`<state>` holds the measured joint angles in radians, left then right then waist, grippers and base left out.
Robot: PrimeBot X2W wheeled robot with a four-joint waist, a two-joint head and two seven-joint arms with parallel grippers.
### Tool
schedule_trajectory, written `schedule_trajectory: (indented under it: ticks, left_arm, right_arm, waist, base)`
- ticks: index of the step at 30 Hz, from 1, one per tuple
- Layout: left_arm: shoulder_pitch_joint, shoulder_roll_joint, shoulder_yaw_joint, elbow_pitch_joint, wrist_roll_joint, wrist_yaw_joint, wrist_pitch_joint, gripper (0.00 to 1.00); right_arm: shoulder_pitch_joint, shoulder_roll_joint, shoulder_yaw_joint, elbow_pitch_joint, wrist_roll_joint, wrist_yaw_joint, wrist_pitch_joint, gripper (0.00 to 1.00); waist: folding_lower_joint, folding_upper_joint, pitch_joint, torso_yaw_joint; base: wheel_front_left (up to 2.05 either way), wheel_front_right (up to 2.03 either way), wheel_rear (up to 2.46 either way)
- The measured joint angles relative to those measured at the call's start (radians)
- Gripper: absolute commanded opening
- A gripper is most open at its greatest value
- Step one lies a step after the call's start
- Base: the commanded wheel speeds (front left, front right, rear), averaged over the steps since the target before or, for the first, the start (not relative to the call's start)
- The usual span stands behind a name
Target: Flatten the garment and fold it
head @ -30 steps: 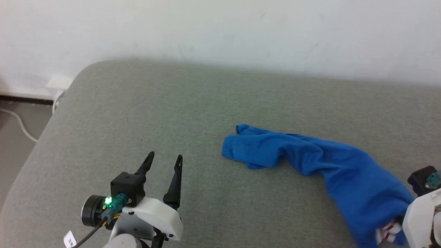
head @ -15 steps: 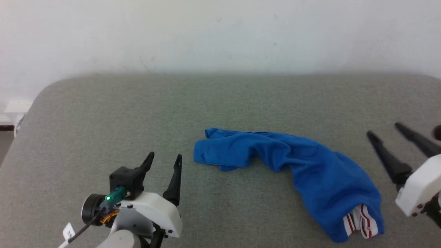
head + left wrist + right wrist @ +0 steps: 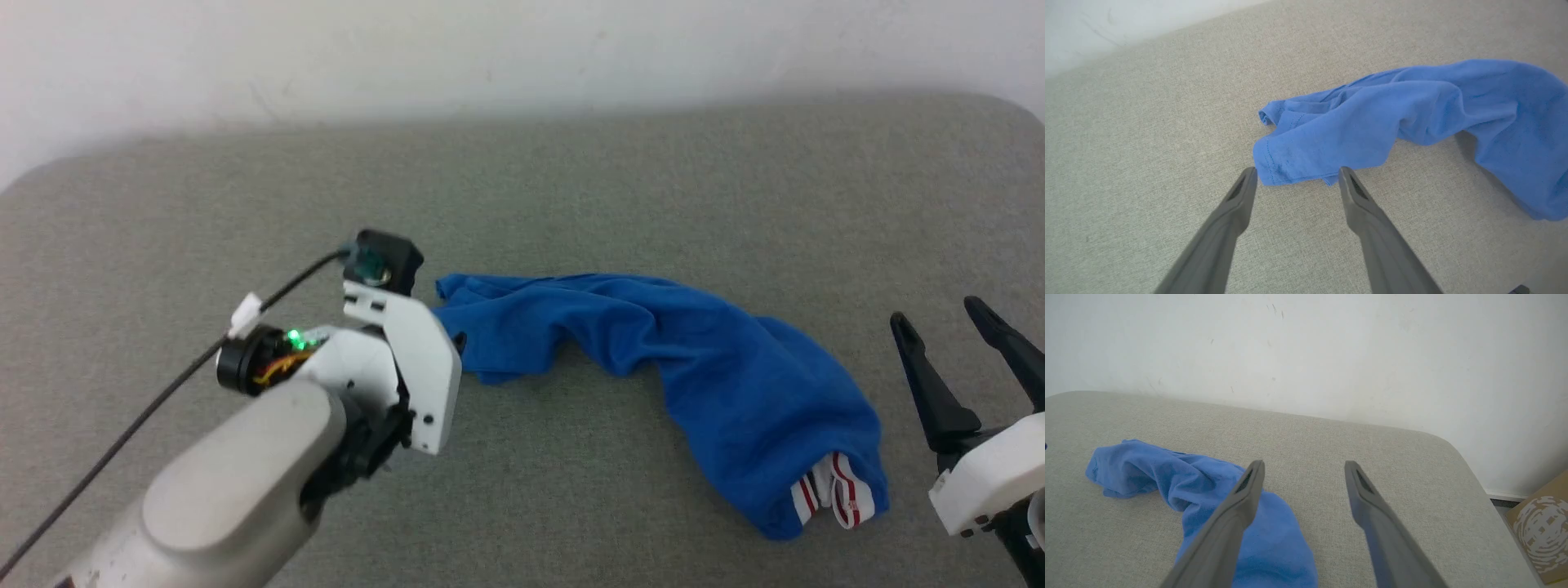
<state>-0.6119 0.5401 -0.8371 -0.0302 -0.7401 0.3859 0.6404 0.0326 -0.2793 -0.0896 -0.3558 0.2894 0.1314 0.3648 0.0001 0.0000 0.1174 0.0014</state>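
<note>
A grey fabric pad (image 3: 571, 180) with rounded corners stands against a white wall (image 3: 490, 49). The jersey (image 3: 694, 359) lies crumpled in a long curved band across the middle of the pad. The head view shows a white and red trim (image 3: 833, 494) at its near end. In the left wrist view the left gripper (image 3: 1296, 173) has its fingers apart, tips just beside the jersey's other end. The right gripper (image 3: 935, 312) is also spread and empty, near the trim. The right wrist view shows a box (image 3: 1539, 531) low beside the pad's corner.
</note>
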Motion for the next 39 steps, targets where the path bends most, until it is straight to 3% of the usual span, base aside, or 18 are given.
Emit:
schedule_trajectory:
  ticks: [4, 8, 19, 20, 21, 22, 25, 30, 39]
  left_arm:
    - [-0.093, -0.014, -0.013, 0.054, -0.028, -0.017, 0.131, 1.0]
    - [-0.149, -0.048, -0.014, 0.12, -0.063, -0.039, 0.191, 1.0]
    - [-0.186, -0.104, -0.039, 0.303, -0.099, -0.106, 0.236, 1.0]
    - [-0.191, -0.103, -0.041, 0.308, -0.101, -0.119, 0.241, 0.89]
    - [-0.193, -0.102, -0.041, 0.312, -0.108, -0.131, 0.24, 0.36]
    - [-0.194, -0.101, -0.039, 0.316, -0.114, -0.139, 0.238, 0.0]
    - [-0.193, -0.102, -0.039, 0.321, -0.126, -0.168, 0.22, 0.0]
    - [-0.166, -0.099, -0.021, 0.317, -0.133, -0.174, 0.143, 0.0]
    - [-0.224, 0.048, 0.138, 0.307, -0.069, -0.144, -0.097, 0.0]
  right_arm:
    - [-0.004, 0.002, 0.003, -0.004, -0.01, 0.0, -0.021, 1.0]
    - [-0.009, 0.005, 0.011, -0.006, -0.027, 0.0, -0.041, 1.0]
    - [-0.016, 0.021, 0.011, 0.004, -0.055, 0.0, -0.083, 1.0]
    - [-0.018, 0.022, 0.011, 0.005, -0.058, 0.0, -0.084, 1.0]
    - [-0.018, 0.023, 0.01, 0.005, -0.061, 0.0, -0.085, 1.0]
    - [-0.019, 0.024, 0.008, 0.007, -0.061, 0.0, -0.085, 1.0]
    - [-0.019, 0.027, 0.001, 0.014, -0.064, 0.0, -0.085, 1.0]
    - [-0.021, 0.029, 0.003, 0.024, -0.069, 0.0, -0.083, 1.0]
    - [-0.028, 0.032, 0.021, 0.045, -0.068, 0.0, -0.066, 1.0]
  waist:
    - [0.0, 0.0, 0.041, -0.026]
    - [0.0, 0.0, 0.087, -0.053]
    - [0.0, 0.0, 0.185, -0.12]
    - [-0.0002, 0.0, 0.189, -0.124]
    - [-0.0002, 0.0, 0.193, -0.126]
    - [-0.0001, 0.0, 0.196, -0.128]
    - [-0.0002, 0.0, 0.194, -0.123]
    - [-0.0001, 0.0, 0.167, -0.107]
    - [-0.0002, 0.0, 0.092, -0.086]
  base:
    - [0.0, 0.0, 0.0]
    - [0.0, 0.0, 0.0]
    - [0.0, 0.0, 0.0]
    - [0.0, 0.0, 0.0]
    - [0.0, 0.0, 0.0]
    - [0.0, 0.0, 0.0]
    - [0.0, 0.0, 0.0]
    - [0.0, 0.0, 0.0]
    - [0.0, 0.0, 0.0]
